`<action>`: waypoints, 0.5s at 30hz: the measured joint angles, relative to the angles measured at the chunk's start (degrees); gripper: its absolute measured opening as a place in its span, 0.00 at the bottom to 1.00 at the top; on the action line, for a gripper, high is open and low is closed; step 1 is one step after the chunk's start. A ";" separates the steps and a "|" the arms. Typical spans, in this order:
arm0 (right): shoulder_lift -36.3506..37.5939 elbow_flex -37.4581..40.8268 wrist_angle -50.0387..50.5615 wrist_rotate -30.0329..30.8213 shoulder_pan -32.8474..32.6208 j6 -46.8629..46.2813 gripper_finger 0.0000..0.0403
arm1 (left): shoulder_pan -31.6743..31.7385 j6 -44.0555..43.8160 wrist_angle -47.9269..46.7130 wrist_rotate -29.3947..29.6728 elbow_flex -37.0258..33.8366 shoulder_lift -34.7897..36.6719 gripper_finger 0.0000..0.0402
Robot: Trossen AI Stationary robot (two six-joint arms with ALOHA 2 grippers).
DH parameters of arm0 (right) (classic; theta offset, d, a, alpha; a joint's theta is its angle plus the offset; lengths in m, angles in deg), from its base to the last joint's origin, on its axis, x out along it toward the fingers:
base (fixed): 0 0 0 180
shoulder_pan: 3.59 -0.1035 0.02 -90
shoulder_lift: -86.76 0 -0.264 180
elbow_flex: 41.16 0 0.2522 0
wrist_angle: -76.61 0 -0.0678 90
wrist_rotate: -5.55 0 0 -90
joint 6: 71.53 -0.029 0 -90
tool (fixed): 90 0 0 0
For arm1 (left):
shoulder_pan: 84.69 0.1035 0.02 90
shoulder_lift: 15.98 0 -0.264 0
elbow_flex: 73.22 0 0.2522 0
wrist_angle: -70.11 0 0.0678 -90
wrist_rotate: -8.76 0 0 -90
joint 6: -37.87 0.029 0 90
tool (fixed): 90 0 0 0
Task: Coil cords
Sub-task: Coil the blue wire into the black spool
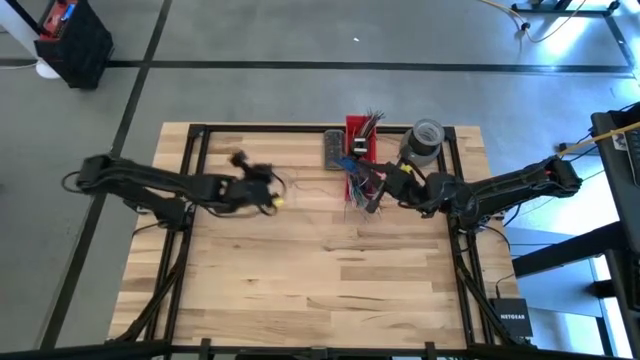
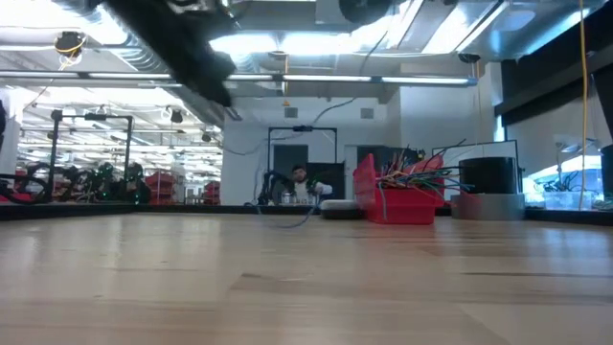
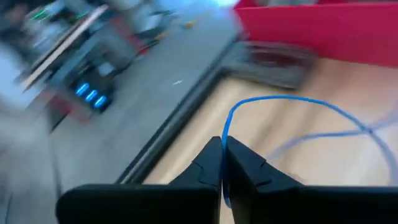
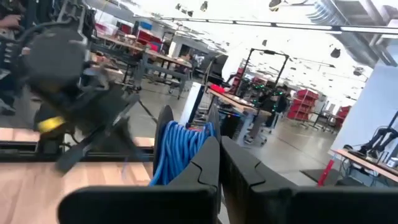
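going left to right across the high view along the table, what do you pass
left gripper shut on a blue cord → grey flat block → red bin of wires → right gripper → grey tape roll

Overhead ceiling strip lights (image 2: 316, 43) give bright, even light; they blow out to white glare in the low view. Table (image 1: 320, 270) evenly lit from above, with only faint soft shadows under the arms. Daylight glare on the floor at the far right edge of the high view. Left wrist view heavily motion-blurred: red bin (image 3: 323, 31) and floor smeared, though the left claw (image 3: 222, 165) stays fairly sharp. Right wrist view: left arm (image 4: 74, 93) blurred, background fairly clear. Low view: near table surface soft, out of focus.
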 joint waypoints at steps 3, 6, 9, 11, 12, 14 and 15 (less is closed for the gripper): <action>-0.05 0.04 -0.05 -0.05 0.00 0.03 0.02 | 0.90 -5.45 0.74 4.51 -4.58 7.11 0.01; -0.08 0.04 -0.17 -0.07 0.02 0.04 0.02 | 1.52 -7.22 6.20 5.70 -9.26 13.36 0.01; -0.12 0.04 -0.20 -0.07 0.04 0.09 0.02 | 2.20 -5.32 14.82 5.68 -14.99 18.77 0.02; -0.12 0.04 -0.24 -0.17 0.04 0.07 0.02 | 3.26 -4.56 19.64 3.31 -18.28 21.74 0.03; -0.12 0.04 -0.24 -0.53 0.04 0.07 0.02 | 3.91 -4.09 20.71 1.09 -19.33 23.09 0.03; -0.12 0.04 -0.20 -1.18 0.04 0.07 0.02 | 5.33 -3.37 21.13 -3.34 -20.60 24.75 0.03; -0.12 0.04 -0.18 -1.33 0.04 0.04 0.02 | 5.94 -3.36 21.04 -5.19 -20.79 25.23 0.03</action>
